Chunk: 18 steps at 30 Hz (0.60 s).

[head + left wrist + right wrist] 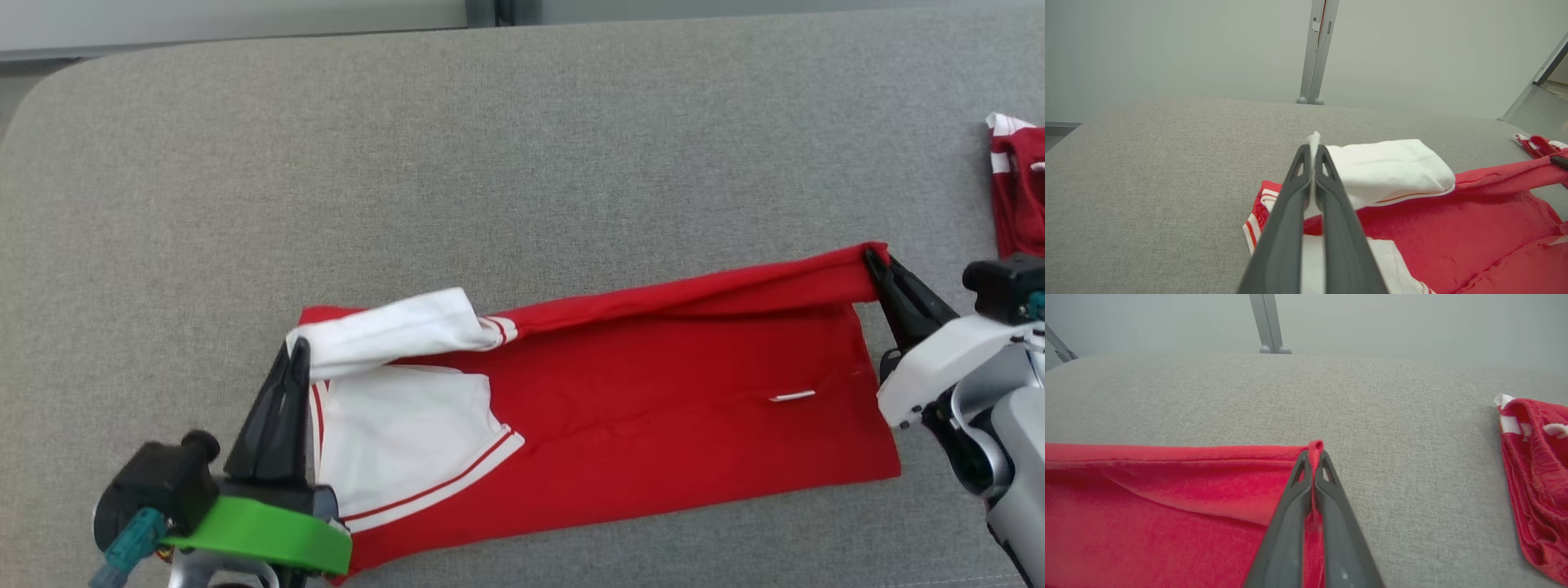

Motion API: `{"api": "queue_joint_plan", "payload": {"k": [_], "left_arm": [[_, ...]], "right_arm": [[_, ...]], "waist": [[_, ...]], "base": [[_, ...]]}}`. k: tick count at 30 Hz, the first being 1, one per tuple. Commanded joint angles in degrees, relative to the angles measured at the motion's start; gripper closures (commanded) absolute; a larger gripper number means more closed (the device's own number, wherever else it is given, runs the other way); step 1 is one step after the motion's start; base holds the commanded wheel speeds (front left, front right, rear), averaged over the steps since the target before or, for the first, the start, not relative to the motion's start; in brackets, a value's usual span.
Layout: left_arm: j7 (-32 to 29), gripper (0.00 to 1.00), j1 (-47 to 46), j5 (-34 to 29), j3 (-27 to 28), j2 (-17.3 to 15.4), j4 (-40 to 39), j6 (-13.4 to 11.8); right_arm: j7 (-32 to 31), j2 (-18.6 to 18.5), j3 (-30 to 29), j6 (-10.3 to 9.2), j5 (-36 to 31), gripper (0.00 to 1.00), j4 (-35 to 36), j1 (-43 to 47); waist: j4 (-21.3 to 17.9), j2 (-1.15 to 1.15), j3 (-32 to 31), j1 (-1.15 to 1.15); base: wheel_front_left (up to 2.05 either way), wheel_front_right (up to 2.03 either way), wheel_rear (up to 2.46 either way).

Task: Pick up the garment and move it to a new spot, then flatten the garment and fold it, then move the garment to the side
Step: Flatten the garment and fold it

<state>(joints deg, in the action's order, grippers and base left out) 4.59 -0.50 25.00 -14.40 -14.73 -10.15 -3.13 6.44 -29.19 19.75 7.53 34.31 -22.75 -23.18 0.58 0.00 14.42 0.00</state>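
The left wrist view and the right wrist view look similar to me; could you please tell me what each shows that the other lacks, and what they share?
Left wrist view: the left gripper shut on the white sleeve, close up, with the red-striped trim beside it. Right wrist view: the right gripper shut on the plain red hem corner, close up. Shared: the red body of the garment, the grey padded surface, the metal post behind it, and a second red garment lying apart at the right.
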Motion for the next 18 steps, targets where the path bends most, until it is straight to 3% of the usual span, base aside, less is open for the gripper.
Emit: {"api": "queue_joint_plan", "payload": {"k": [1,6,15,16,17,18], "left_arm": [[-0.16,1.0,2.6,0.69,-0.02,0.34,-0.58,-0.69],[0.11,1.0,7.77,1.94,-0.96,1.29,-0.43,-1.54],[0.89,1.0,8.83,3.46,-1.99,2.47,5.82,-0.54],[1.17,0.91,8.75,3.89,-1.85,2.78,6.49,-0.48],[1.47,0.56,8.71,4.14,-1.72,2.83,7.18,-0.26],[1.88,0.0,8.76,4.3,-1.51,2.75,7.78,-0.26]], "right_arm": [[0.55,0.72,-1.34,-0.08,0.2,1.0,0.9,2.48],[-0.27,2.61,-5.3,-0.08,-1.21,1.0,3.37,8.42],[-1.6,6.54,-9.79,-0.08,-5.78,1.0,5.84,14.57],[-1.31,6.89,-10.34,-0.08,-5.94,0.87,5.77,15.11],[-0.96,7.47,-11.2,-0.08,-6.2,0.62,5.73,15.81],[-0.62,8.06,-12.05,-0.08,-6.47,0.3,5.89,16.61]], "waist": [[-0.54,0.0,-2.29,0.0],[-0.56,0.0,-3.24,0.0],[-0.31,0.0,-3.96,0.0],[-0.27,0.0,-4.04,0.0],[-0.2,0.0,-4.15,0.0],[-0.15,0.0,-4.28,0.0]], "base": [[0.0,0.0,0.0],[0.0,0.0,0.0],[0.0,0.0,0.0],[0.0,0.0,0.0],[0.0,0.0,0.0],[0.0,0.0,0.0]]}}
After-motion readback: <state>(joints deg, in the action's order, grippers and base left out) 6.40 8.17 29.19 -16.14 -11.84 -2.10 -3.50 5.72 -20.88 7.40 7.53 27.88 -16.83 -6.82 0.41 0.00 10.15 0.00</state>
